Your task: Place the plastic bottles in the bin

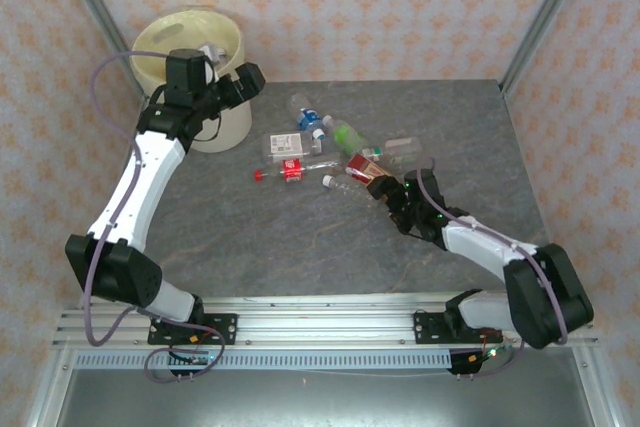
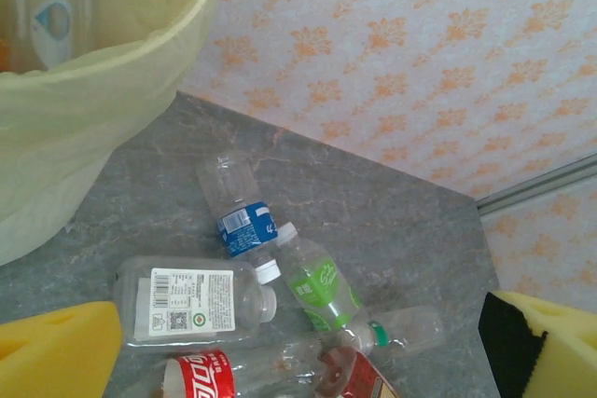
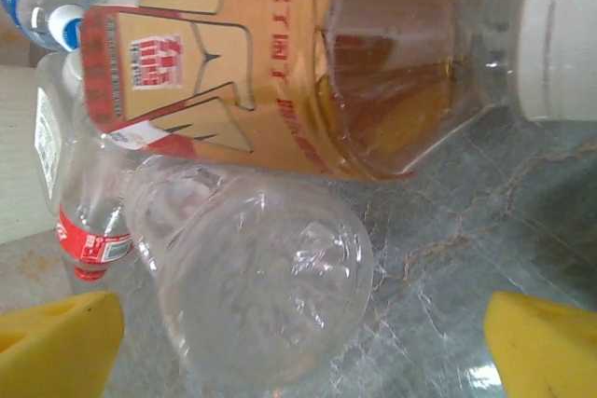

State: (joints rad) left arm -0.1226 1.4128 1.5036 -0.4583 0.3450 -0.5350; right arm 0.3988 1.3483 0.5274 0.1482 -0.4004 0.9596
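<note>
Holding the left tool (image 1: 243, 80) spread by the one bin (image 1: 232, 127)'s rim and the right tool (image 1: 383, 187) spread just before roughly seven plastic bottles (image 1: 283, 144) clustered on the table (image 1: 300, 247)

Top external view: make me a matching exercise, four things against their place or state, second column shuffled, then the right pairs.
1 bin
2 left gripper
3 right gripper
4 green-label bottle

A lying on the table
B open, up by the bin
C stands at the far left corner, holds a clear bottle
D open, close to the orange-label bottle

Pairs: 1-C, 2-B, 3-D, 4-A
</note>
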